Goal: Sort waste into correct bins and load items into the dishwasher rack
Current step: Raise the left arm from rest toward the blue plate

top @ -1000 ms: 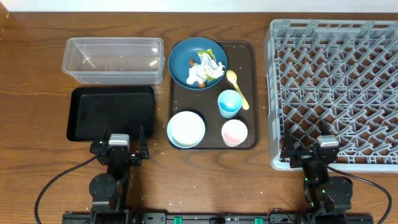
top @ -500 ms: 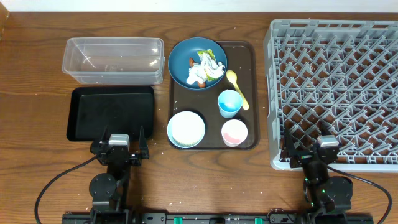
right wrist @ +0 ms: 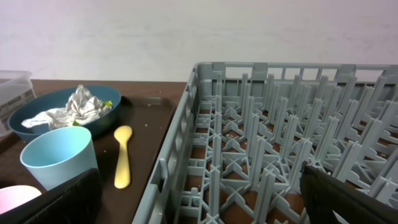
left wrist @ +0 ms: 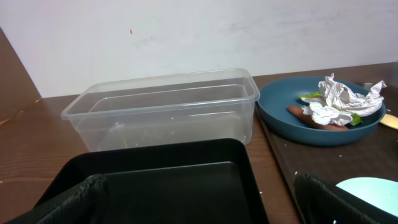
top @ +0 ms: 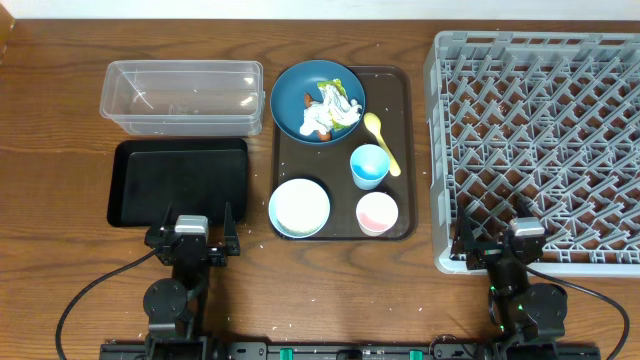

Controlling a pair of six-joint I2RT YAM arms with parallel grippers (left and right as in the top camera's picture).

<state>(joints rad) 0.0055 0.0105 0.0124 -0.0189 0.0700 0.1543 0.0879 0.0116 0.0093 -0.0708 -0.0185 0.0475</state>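
The left gripper point(left wrist: 199, 183), at 7 o'clock, gapes wide and empty before the shallow black rectangular tray point(top: 135, 170) and clear rectangular plastic tub point(top: 180, 68). At 12 o'clock, the large dark blue bowl point(top: 290, 105) holds crumpled white tissue point(top: 330, 112). The right gripper point(right wrist: 199, 174), at 5 o'clock, stands spread at the square grey plastic dishwasher rack point(top: 540, 100).

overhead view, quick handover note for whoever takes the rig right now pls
Left hand: open, holding nothing, at the near edge of the black tray.
Right hand: open, holding nothing, at the near edge of the rack.
Things: the dark blue bowl holds the tissue and a brown sausage. It sits on the brown tray with the white bowl, blue cup, pink cup and spoon. The clear tub is behind the black tray.
Done: nothing; no dish is in the rack.
Left: sort the waste into the tub and black tray, then load the dishes and spoon.
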